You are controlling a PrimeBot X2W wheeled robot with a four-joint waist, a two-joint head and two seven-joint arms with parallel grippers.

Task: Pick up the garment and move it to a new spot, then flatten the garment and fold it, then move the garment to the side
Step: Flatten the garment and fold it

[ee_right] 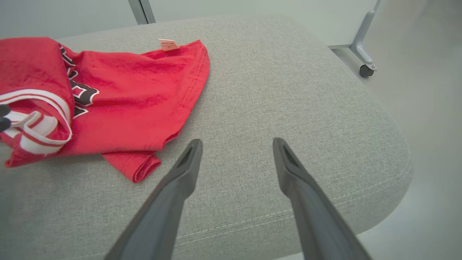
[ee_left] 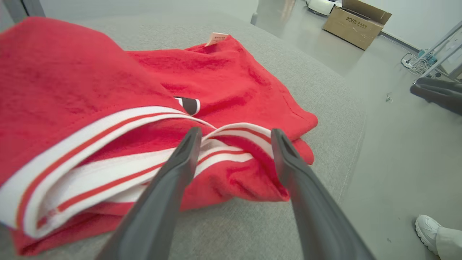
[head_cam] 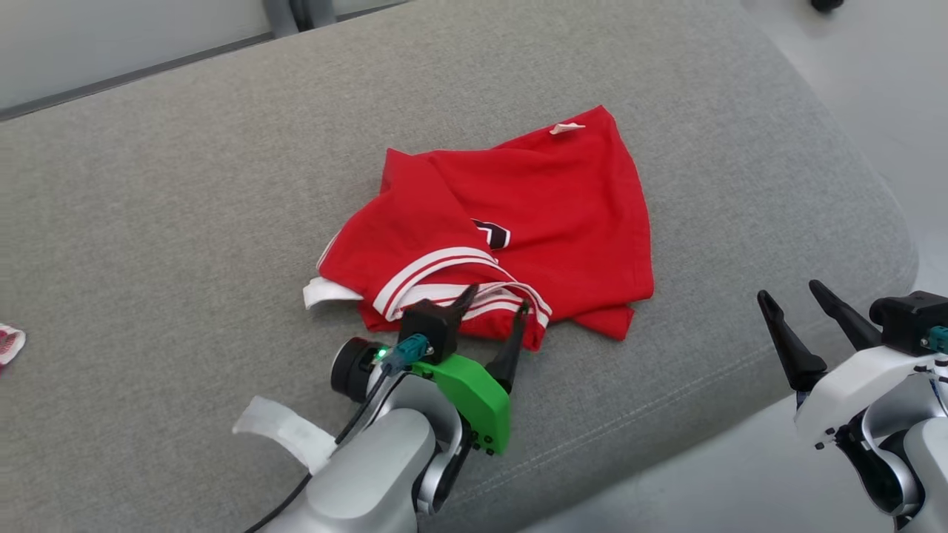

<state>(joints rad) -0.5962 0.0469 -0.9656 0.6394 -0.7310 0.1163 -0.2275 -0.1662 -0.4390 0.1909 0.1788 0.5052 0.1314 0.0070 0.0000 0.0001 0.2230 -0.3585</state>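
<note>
Robot test lab or plain workroom. Bare pale glossy floor (ee_left: 389,151). Cardboard box (ee_left: 355,25) left on floor near wall. Loose cables (ee_left: 409,59) beside metal stand legs. Metal frame leg on caster wheel (ee_right: 365,70). Large grey fabric cushion (head_cam: 185,222) serving as work surface. Person's white shoe (ee_left: 426,227) close by.

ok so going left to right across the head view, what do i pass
small red-and-white object at the left edge → crumpled red garment with white-striped trim → open right claw with two long dark fingers
</note>
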